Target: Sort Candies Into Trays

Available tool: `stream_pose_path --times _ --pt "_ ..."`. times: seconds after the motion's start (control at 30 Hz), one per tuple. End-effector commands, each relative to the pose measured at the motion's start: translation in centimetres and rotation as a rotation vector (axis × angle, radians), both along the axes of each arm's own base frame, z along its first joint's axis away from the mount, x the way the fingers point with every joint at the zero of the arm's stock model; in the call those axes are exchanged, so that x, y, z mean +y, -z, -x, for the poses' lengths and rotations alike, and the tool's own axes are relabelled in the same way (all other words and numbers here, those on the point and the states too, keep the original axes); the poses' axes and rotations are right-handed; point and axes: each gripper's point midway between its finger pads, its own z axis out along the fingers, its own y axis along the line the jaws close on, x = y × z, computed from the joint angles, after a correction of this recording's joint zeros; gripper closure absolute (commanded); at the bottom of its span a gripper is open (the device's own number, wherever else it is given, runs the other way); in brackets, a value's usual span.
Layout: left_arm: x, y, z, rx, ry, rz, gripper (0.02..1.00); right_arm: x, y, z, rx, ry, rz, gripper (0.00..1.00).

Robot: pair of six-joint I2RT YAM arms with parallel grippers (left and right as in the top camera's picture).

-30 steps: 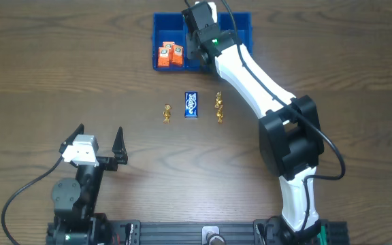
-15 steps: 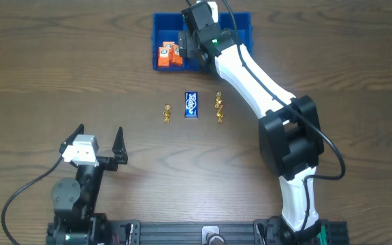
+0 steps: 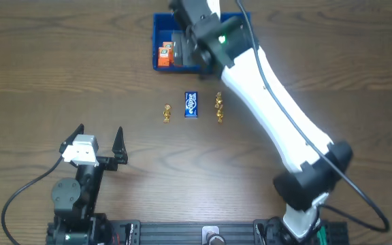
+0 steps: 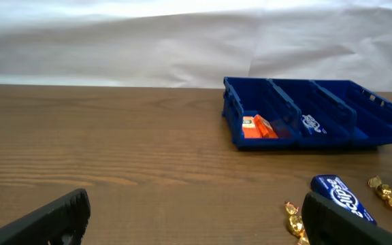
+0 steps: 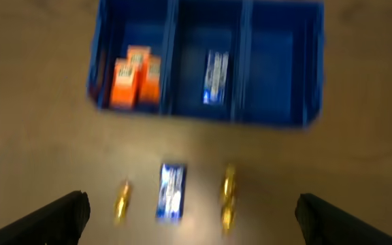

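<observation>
3 gold candies [image 3: 218, 101] and 1 blue bar [image 3: 191, 104] lie loose on the table [image 3: 60, 68], beneath the lifted right gripper [image 5: 190, 201], its fingers spread wide, holding nothing. Ahead of it sits the blue tray [image 5: 264, 117], with orange candies [image 5: 133, 78] in 1 end compartment and a second blue bar [image 5: 214, 76] in the middle. Left gripper [image 3: 100, 129] gapes too, everything well ahead of it.

Open table [image 3: 60, 75] flanks the candies [image 3: 191, 104]; right arm [image 3: 278, 102] hangs above the tray [image 3: 158, 27].

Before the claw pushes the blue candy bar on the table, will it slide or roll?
The blue candy bar lies flat on the table, so it would probably slide, not roll. It looks thin and small, so it is likely light and easily turned askew.
</observation>
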Motion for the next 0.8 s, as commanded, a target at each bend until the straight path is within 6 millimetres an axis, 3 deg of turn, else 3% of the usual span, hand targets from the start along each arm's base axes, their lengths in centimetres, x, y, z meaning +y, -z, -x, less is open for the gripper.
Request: stream_pose_path --times 0.03,0.17,0.33,0.63,0.8 --pt "-0.2 1.6 0.1 0.045 0.018 -0.013 0.020 1.0 7.8 3.0 0.188 0.071 0.038 0.001" --pt "-0.2 1.6 0.1 0.045 0.018 -0.013 0.020 1.2 13.4 4.3 0.273 0.096 0.037 0.001" --pt "-0.2 1.6 0.1 0.045 0.018 -0.013 0.020 2.1 18.2 4.6 0.328 0.081 0.060 0.001" --pt "-0.2 1.6 0.1 0.045 0.018 -0.013 0.018 3.0 22.1 4.5 0.360 0.074 0.090 0.001" --pt "-0.2 1.6 0.1 0.045 0.018 -0.013 0.020 2.9 23.0 4.6 0.373 0.094 0.096 0.001"
